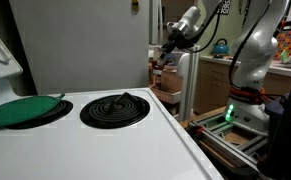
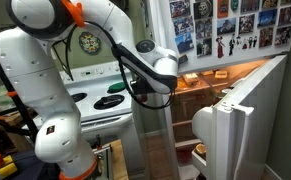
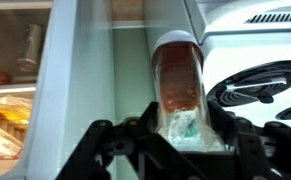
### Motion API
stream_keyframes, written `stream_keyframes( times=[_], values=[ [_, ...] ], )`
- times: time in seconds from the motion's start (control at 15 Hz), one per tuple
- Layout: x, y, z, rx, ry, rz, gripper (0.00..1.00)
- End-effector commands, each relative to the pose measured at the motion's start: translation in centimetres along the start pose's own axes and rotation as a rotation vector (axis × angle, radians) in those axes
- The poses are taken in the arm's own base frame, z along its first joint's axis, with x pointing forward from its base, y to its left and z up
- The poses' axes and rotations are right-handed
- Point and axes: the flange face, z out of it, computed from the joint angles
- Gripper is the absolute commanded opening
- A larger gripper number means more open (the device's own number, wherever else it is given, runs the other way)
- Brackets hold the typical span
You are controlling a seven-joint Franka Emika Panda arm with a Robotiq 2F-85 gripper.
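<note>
The jar (image 3: 178, 85) looks clear and glossy, glass or plastic, with a smooth pale lid; the gripper (image 3: 183, 128) holding it is matt black. The stove top (image 1: 95, 145) is smooth, shiny white enamel, and its coil burner (image 1: 116, 108) is dull black metal.

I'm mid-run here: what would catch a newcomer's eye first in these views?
The gripper clasps a jar of reddish-brown stuff, seen close in the wrist view, beside the white stove. In an exterior view the fridge door stands wide open, and a green pad covers one coil burner.
</note>
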Motion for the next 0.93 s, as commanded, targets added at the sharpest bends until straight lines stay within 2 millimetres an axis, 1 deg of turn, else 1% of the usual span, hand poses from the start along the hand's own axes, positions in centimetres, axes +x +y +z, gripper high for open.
stream_keyframes(
  times=[0.0,0.2,0.33,0.4,0.47,0.53,0.87],
  values=[
    [2.9,-1.8,-1.5,0.053,-0.051,0.000,0.27],
    [4.7,-3.1,-1.7,0.071,-0.095,0.005,0.27],
    [5.9,-4.3,-1.8,0.101,-0.107,-0.031,0.27],
    [6.2,-4.5,-2.0,0.099,-0.137,-0.069,0.27],
    [5.3,-3.5,-0.9,0.096,-0.091,-0.035,0.27],
    [5.6,-3.7,-0.9,0.093,-0.094,-0.045,0.52],
    [5.3,-3.5,-0.7,0.098,-0.097,-0.035,0.52]
  ],
)
